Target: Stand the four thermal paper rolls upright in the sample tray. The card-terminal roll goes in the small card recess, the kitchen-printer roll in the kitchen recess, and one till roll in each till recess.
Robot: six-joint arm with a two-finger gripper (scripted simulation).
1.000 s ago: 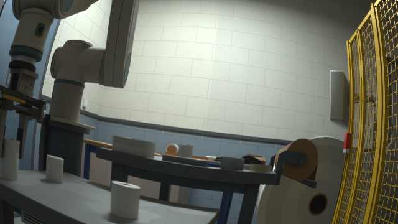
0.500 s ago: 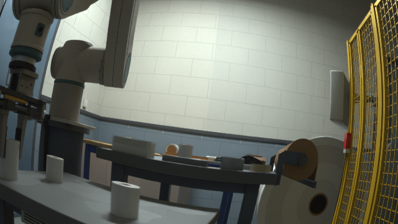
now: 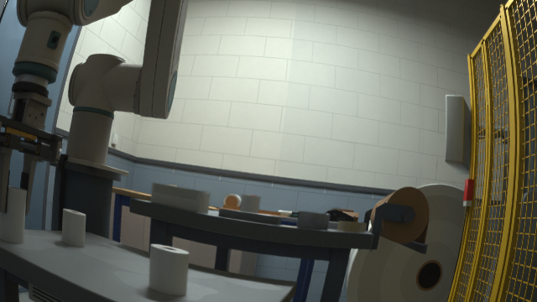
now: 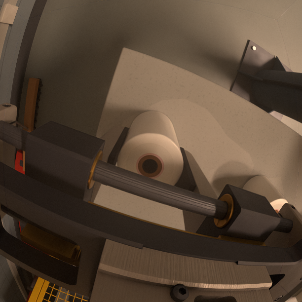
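Observation:
A second paper roll [image 4: 266, 188] is half hidden behind my gripper body in the wrist camera. A white paper roll [image 4: 150, 146] stands upright on the grey table at the far left, cut off by the frame edge in the side camera [image 3: 11, 214]. My gripper [image 3: 14, 197] is clamped around this roll from above. Its brown core faces the wrist camera. Two other white rolls stand upright on the same table: a narrow one [image 3: 74, 227] close by and a wider one [image 3: 169, 269] near the table's front edge. The sample tray is not clearly visible.
The robot's base column [image 3: 90, 167] rises just behind the table. A dark bench [image 3: 251, 228] beyond carries boxes and small items. A large paper reel on a holder [image 3: 415, 247] and a yellow mesh fence [image 3: 499, 167] stand on the right.

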